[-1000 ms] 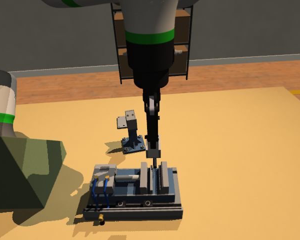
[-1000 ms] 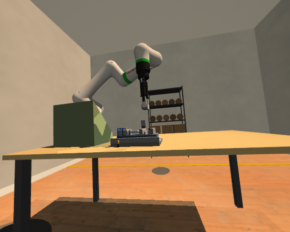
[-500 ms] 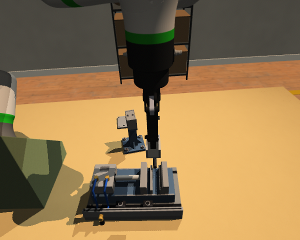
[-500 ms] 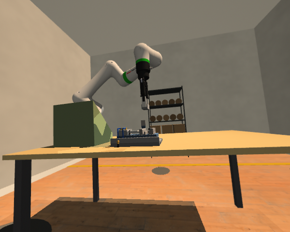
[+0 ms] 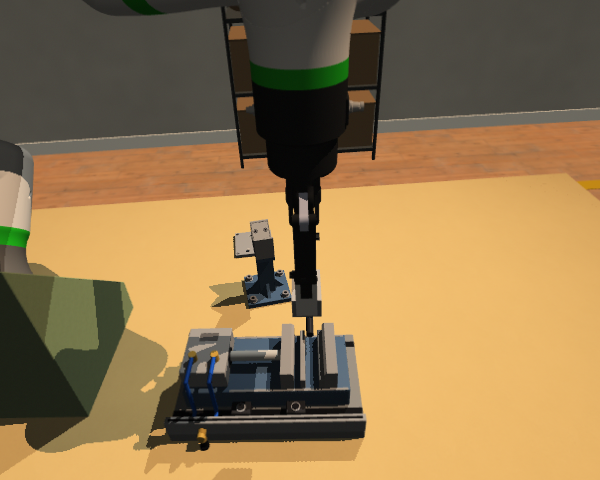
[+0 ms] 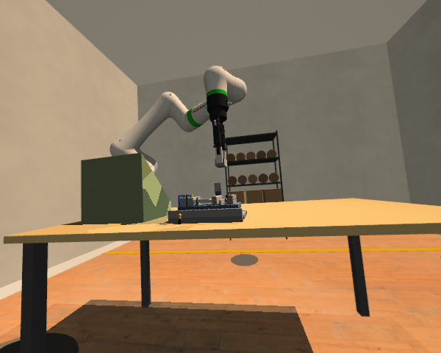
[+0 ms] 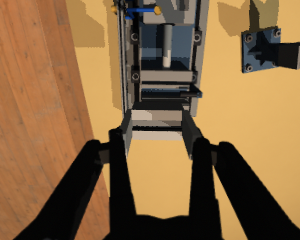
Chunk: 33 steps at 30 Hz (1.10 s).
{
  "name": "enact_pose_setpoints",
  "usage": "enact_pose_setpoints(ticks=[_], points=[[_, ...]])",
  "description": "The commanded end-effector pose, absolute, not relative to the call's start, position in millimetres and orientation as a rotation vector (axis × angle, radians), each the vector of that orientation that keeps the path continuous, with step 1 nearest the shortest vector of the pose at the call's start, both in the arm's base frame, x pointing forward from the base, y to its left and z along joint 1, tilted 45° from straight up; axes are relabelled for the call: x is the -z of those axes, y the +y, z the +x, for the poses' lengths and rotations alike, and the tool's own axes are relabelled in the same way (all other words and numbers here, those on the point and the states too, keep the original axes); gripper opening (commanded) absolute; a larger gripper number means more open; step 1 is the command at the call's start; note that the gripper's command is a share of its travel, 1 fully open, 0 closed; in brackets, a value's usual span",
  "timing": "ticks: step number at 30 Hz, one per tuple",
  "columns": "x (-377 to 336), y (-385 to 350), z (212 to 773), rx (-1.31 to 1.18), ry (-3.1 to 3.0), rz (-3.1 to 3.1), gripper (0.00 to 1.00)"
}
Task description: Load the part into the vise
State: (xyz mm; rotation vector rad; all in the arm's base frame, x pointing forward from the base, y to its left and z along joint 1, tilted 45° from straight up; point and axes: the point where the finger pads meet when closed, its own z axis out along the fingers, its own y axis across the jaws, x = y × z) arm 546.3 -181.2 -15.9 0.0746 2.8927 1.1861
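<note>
My gripper (image 5: 306, 295) is shut on the part (image 5: 306, 303), a small grey block, and holds it in the air above the far end of the open vise (image 5: 269, 379). In the wrist view the part (image 7: 157, 125) spans the gap between my two fingers, with the vise (image 7: 162, 65) below and beyond it. The moving jaw (image 5: 288, 363) sits on the cylinder rod (image 5: 253, 355). The fixed jaw (image 5: 329, 361) is to its right. The work stop rod (image 5: 309, 326) points in at the far end, just below the part in the top view. I cannot tell which way the slot faces.
A grey fixture on a blue-based post (image 5: 263, 268) stands just behind and left of the vise; it also shows in the wrist view (image 7: 262, 50). The green robot pedestal (image 5: 42, 341) is at the left. Blue air hoses (image 5: 199, 379) run on the vise's left end.
</note>
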Motion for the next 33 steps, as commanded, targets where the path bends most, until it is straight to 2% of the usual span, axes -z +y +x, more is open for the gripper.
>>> enact_pose_setpoints(ticks=[1,33], points=[[16.7,-180.6,546.4,-1.186,2.893,0.075,0.00],[42.8,-154.9,548.1,-1.186,2.893,0.076,0.00]])
